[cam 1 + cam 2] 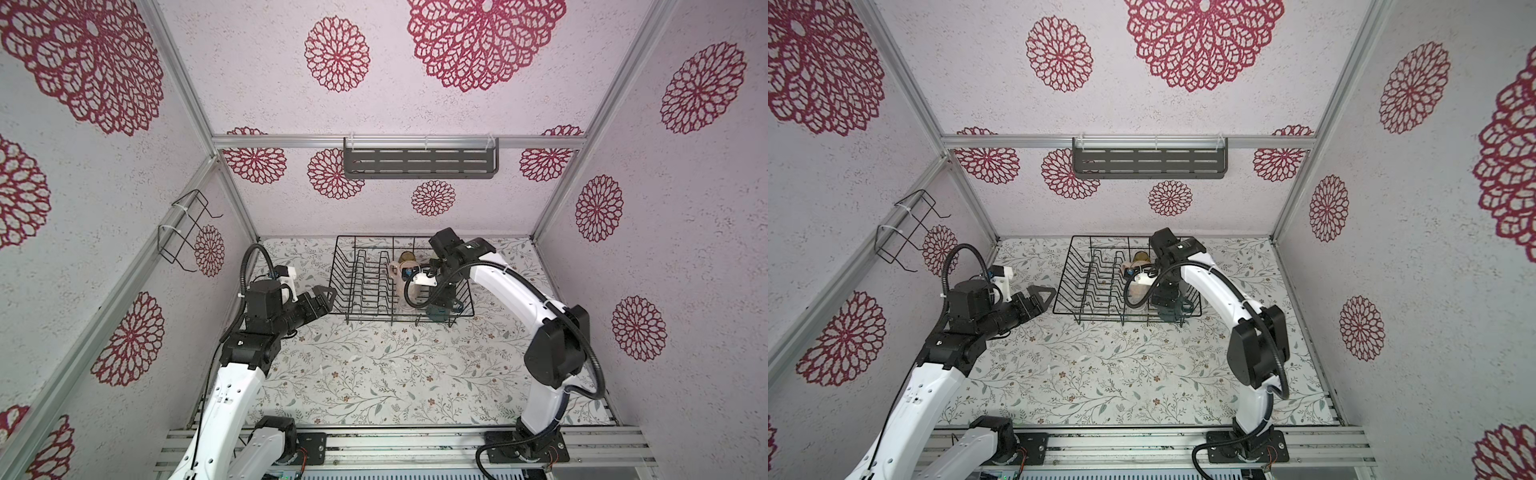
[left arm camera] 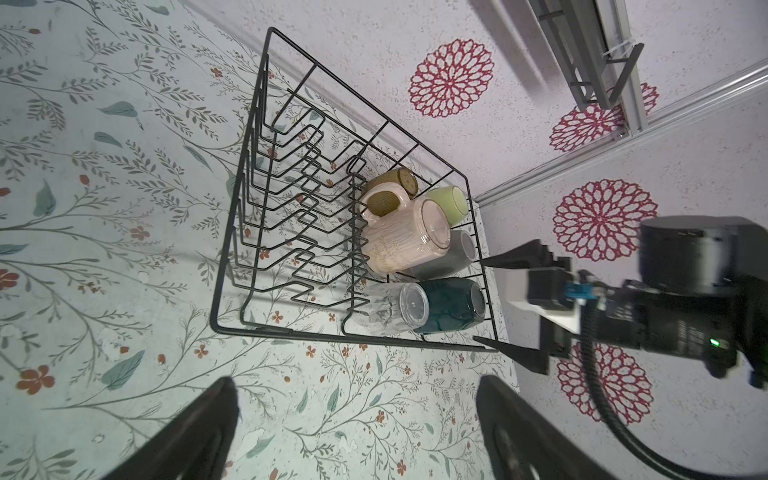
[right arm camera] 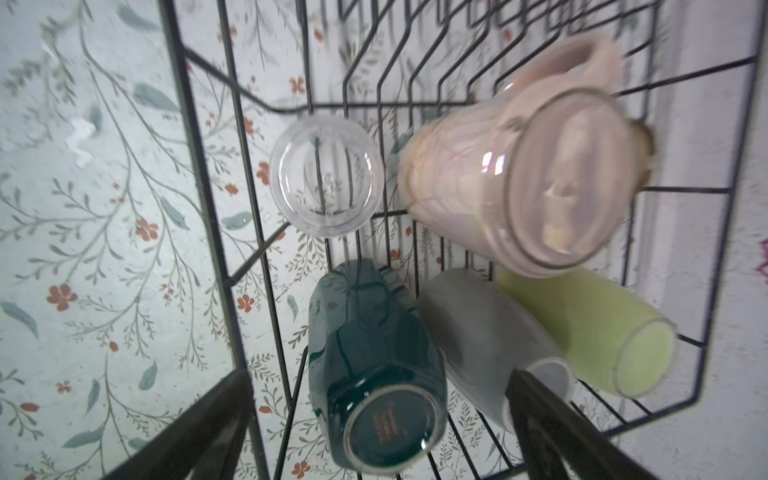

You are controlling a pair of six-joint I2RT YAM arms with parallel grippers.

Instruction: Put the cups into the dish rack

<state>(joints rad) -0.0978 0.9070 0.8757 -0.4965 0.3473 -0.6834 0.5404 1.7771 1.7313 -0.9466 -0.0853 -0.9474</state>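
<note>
All six cups sit in the dish rack's right end. The dark teal mug is base-up directly beneath the empty, wide-open right gripper. The open left gripper hangs just left of it.

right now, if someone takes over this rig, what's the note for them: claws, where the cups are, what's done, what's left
Left claw: open, empty, beside the dish rack.
Right claw: open, empty, over the teal mug in the rack.
Where: amber glass, lime tumbler, pink mug, grey tumbler, clear glass and the teal mug sit bunched at one end of the rack.
Done: all six loaded.
Left: probably only lifting the right arm clear.
</note>
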